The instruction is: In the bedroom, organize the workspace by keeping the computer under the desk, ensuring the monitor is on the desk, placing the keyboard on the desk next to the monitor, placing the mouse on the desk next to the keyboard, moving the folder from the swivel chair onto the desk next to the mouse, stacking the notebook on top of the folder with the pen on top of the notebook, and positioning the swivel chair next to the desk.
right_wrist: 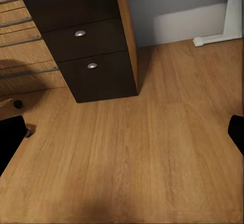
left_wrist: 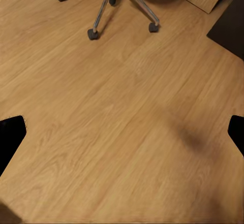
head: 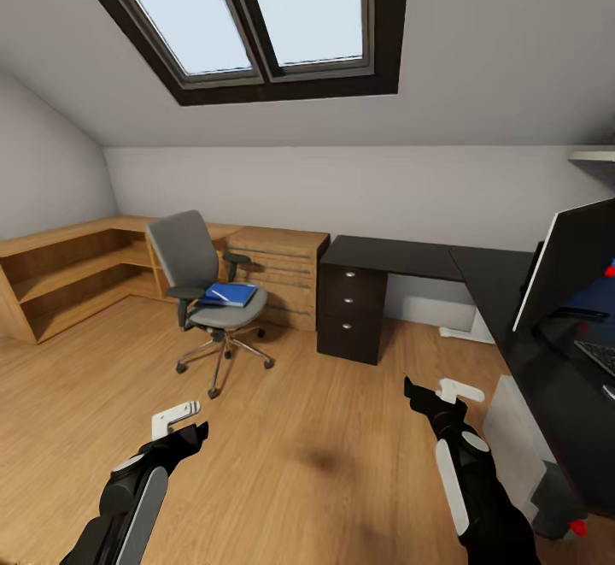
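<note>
The grey swivel chair (head: 201,279) stands on the wooden floor at mid-left, away from the desk, with the blue folder (head: 229,295) flat on its seat. Its chrome base (left_wrist: 118,3) appears in the left wrist view. The black L-shaped desk (head: 401,256) runs along the back and right. On its right wing stand the monitor (head: 565,266) and the keyboard (head: 600,355). The computer (head: 521,437) sits under that wing. Both grippers, left (head: 178,418) and right (head: 455,393), hang open over bare floor, holding nothing. The mouse, notebook and pen are out of view.
A light wooden drawer chest (head: 280,270) stands between the chair and the desk's black drawer unit (right_wrist: 81,36). Low wooden shelving (head: 64,279) lines the left wall. A white desk leg (right_wrist: 233,16) stands by the back wall. Open floor lies between me and the chair.
</note>
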Controlling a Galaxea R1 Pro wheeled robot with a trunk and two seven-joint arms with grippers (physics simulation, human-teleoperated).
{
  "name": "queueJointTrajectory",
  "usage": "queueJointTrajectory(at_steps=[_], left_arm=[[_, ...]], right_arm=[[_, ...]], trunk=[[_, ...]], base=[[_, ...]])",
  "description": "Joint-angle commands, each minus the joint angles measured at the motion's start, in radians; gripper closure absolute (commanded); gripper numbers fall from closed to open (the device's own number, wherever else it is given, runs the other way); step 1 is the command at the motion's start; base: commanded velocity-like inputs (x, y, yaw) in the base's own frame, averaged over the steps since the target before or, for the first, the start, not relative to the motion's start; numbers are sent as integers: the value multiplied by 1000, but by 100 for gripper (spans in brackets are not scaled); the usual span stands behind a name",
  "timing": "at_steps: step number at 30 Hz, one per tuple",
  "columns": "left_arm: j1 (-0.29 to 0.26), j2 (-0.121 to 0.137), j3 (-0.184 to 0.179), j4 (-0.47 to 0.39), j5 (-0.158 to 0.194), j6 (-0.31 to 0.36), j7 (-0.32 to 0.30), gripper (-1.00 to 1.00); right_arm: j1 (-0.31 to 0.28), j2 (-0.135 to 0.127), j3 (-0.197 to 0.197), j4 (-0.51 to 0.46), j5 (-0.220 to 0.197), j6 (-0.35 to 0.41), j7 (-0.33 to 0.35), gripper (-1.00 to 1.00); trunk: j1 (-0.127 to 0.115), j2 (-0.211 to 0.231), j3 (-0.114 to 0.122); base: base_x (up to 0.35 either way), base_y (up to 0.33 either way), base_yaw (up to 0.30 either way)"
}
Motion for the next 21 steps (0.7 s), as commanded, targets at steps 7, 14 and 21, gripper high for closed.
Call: queueJointTrajectory(at_steps=[7,14,21], left_arm=[[-1,-1,-1,-2,10,4,8,-100],[-1,-1,-3,-1,10,4,8,-100],[-1,-1,-6,-1,9,3,9,-100]], right_arm=[[1,1,1,-3,-3,5,-3,-100],[1,1,6,-5,-3,4,-2,-100],[1,1,15,-11,-3,4,-3,-100]], trunk=[[-28,49,21],[-51,91,40],[-51,91,40]], base=[[-341,1,-5],[-306,-10,0],[-69,-5,0]])
